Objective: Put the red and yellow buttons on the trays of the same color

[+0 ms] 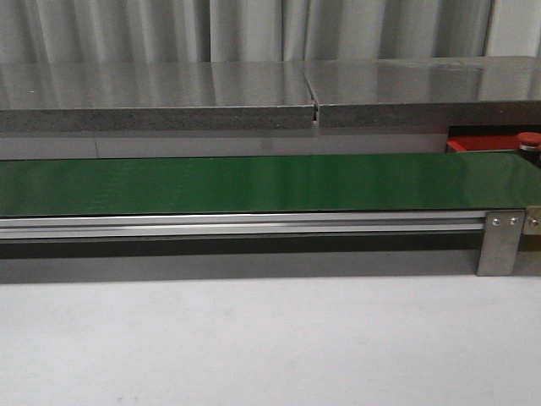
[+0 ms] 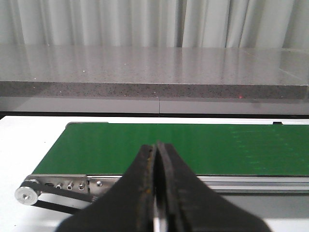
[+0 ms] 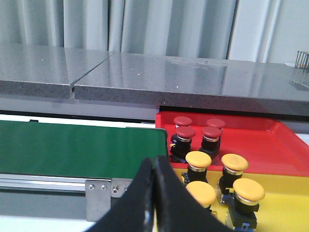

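Observation:
Several red buttons (image 3: pixel 186 131) stand grouped on the red tray (image 3: pixel 270 145), at the corner nearest the belt's end. Several yellow buttons (image 3: pixel 234 162) stand on the yellow tray (image 3: pixel 289 212) beside it. My right gripper (image 3: pixel 154 160) is shut with nothing in it, just short of the belt's end and of the nearest yellow button (image 3: pixel 201 193). In the left wrist view my left gripper (image 2: pixel 157 146) is also shut and empty, over the near edge of the belt. The front view shows only a corner of the red tray (image 1: pixel 478 144) and one red button (image 1: pixel 529 139); neither gripper appears there.
A long glossy green belt (image 1: pixel 254 182) with an aluminium rail (image 1: pixel 237 224) runs across in front of a grey stone shelf (image 1: pixel 169 97). A metal bracket (image 1: pixel 499 241) marks its right end, a pulley (image 2: pixel 25 194) its left end. No button shows on the belt.

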